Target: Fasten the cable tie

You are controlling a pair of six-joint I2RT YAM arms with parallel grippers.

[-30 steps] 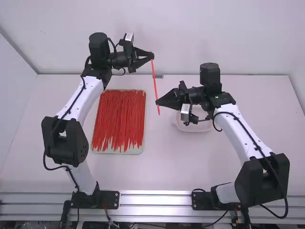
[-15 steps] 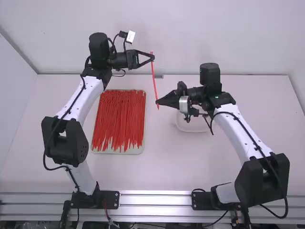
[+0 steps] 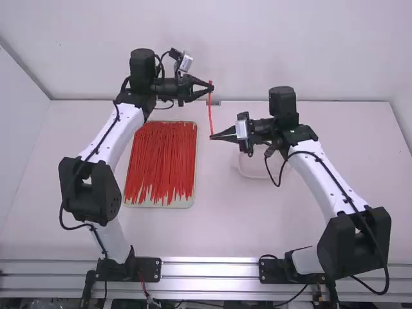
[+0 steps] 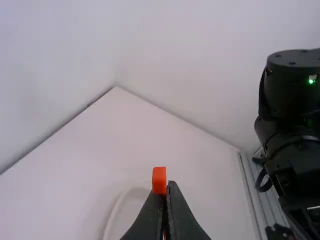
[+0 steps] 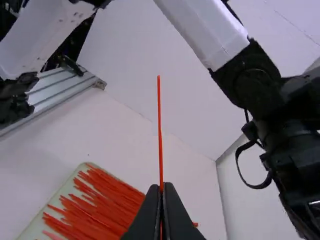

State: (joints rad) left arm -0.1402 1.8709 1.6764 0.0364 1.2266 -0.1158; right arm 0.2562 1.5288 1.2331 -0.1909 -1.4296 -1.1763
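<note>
Seen from my remote station, left to right in the high view: a tray (image 3: 158,205) of spare ties (image 3: 161,161) lies left of centre on the white worktop. In the upper middle my left pincer (image 3: 207,88) is clamped on the head of one red cable tie (image 3: 209,112), which is held clear of the worktop. The tie runs down the frame to my right pincer (image 3: 213,135), closed tight on its tail end. A white dish (image 3: 257,172) sits right of centre.

As I judge it, the step in hand is bringing tail to head. I would curl the strap slowly into a loop, line the tail up square with the slot and hold both grips firm so the strap cannot buckle sideways. I cannot tell how much tail pokes free beyond the right tips, so a regrip may be needed.

The left arm stands tall, its forearm level and pointing right. The right arm climbs from its base, wrist turned leftward above the dish, with the strap rising straight from its tips in the right wrist view
</note>
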